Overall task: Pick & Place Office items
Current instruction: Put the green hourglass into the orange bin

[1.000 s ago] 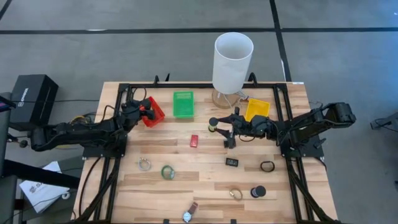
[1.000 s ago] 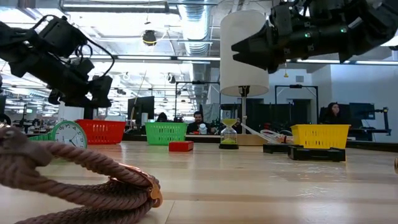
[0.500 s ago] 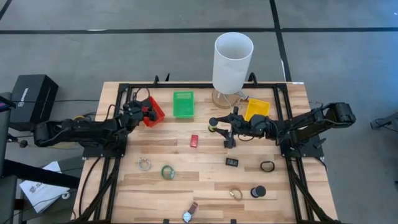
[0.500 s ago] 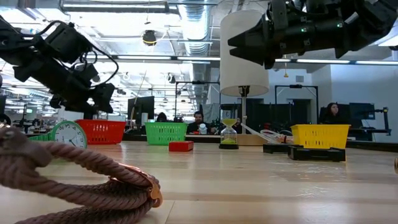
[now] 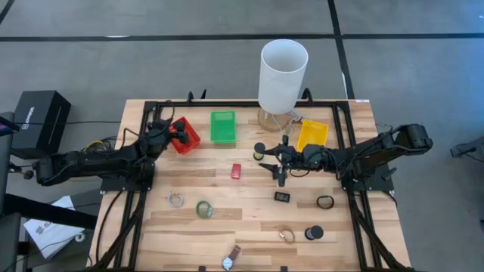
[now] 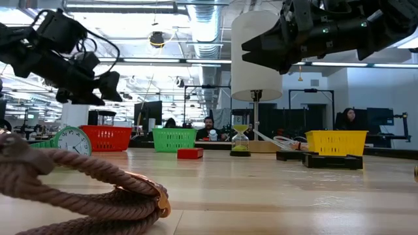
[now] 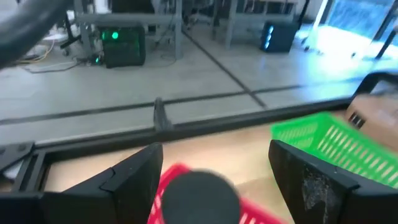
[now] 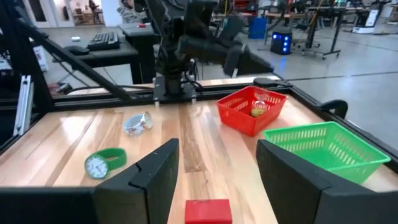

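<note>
High view first: I've got my left hand (image 5: 175, 131) over the red bin (image 5: 186, 135) at the back left of the surface (image 5: 249, 219), fingers spread apart. Left wrist view shows a black cylinder (image 7: 197, 194) sitting between those parted fingers (image 7: 134, 180) just above the red bin's rim; I can't tell whether it touches them. My right hand (image 5: 277, 159) hangs near the middle back, in front of the yellow bin (image 5: 312, 134), fingers apart and nothing between them. Right wrist view puts the red block (image 8: 208, 210) on the wood straight ahead of those fingers (image 8: 155, 174). Beside that hand stands a small hourglass (image 5: 259, 150). The green bin (image 5: 222, 125) sits between red and yellow, the tall white cylinder (image 5: 283, 74) behind. Toward the front I see a green-strapped watch (image 5: 203, 208), a silver metal-band watch, a small black block (image 5: 281, 196), a black ring (image 5: 325, 202), a black cylinder (image 5: 314, 232), a bracelet (image 5: 286, 236) and a wristwatch (image 5: 230, 258).
</note>
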`<action>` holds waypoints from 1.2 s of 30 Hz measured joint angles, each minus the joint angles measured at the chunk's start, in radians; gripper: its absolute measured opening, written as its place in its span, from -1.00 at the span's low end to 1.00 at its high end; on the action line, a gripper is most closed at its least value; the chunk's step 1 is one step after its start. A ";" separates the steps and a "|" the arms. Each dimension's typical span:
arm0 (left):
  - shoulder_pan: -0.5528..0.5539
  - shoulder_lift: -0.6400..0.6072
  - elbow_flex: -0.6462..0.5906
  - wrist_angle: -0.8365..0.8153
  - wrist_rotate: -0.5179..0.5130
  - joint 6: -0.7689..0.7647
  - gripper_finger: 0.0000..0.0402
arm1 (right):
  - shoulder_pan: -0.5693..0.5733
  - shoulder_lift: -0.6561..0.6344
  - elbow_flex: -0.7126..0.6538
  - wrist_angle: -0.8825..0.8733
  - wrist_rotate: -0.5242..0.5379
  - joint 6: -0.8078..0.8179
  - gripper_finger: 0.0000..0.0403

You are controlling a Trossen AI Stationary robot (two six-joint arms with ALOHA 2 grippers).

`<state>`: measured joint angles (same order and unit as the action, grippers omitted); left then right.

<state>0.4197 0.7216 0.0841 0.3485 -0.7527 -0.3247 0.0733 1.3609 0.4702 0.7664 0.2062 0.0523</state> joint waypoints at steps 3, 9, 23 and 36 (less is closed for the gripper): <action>-0.019 -0.051 0.000 0.018 0.046 0.029 0.44 | 0.005 0.000 0.000 -0.007 0.000 0.000 0.03; -0.076 -0.114 0.000 0.153 0.223 0.065 0.44 | -0.006 0.031 0.000 -0.002 0.020 -0.054 0.05; -0.168 -0.111 0.000 0.370 0.467 0.066 0.44 | -0.160 0.270 0.182 -0.153 0.028 -0.030 0.33; -0.168 -0.111 0.000 0.367 0.471 0.063 0.44 | -0.172 0.269 0.243 -0.379 0.095 0.004 0.32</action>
<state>0.2516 0.6102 0.0845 0.7151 -0.2813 -0.2619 -0.0990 1.6295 0.7132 0.3870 0.3013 0.0561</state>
